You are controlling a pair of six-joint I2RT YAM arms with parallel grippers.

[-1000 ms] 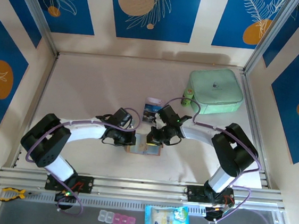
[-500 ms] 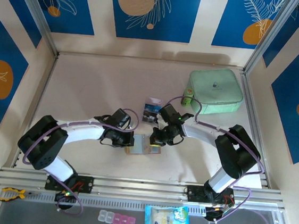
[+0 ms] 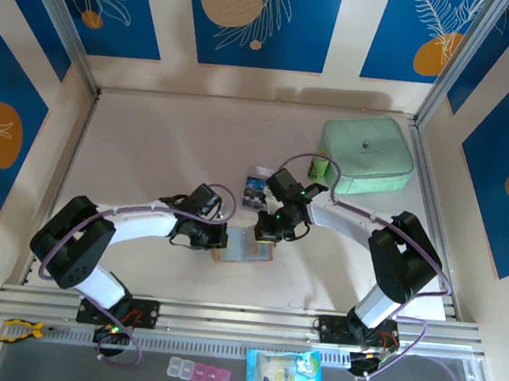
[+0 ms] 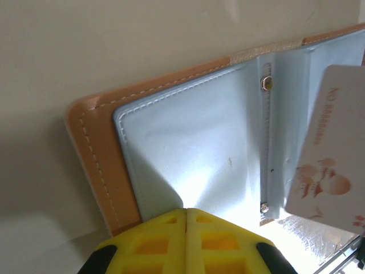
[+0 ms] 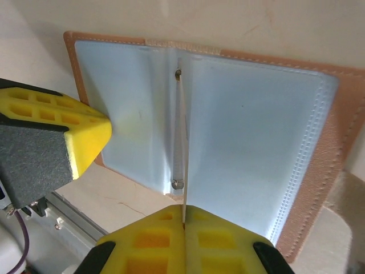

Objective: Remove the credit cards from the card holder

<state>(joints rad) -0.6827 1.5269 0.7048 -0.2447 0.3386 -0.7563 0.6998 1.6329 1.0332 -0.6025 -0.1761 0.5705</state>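
The left gripper (image 4: pixel 186 225) has its fingers pressed together, tips on the open card holder (image 4: pixel 188 142) just ahead, likely pinning it flat. The right gripper (image 5: pixel 183 224) pinches a pale card (image 4: pixel 329 142) edge-on above the spine (image 5: pixel 178 125), probably to slide it free.

The pale table (image 3: pixel 148 161) carries an open wallet (image 3: pixel 246 253) near its middle, with cards (image 3: pixel 256 192) just beyond it. A green case (image 3: pixel 367 155) lies far right.
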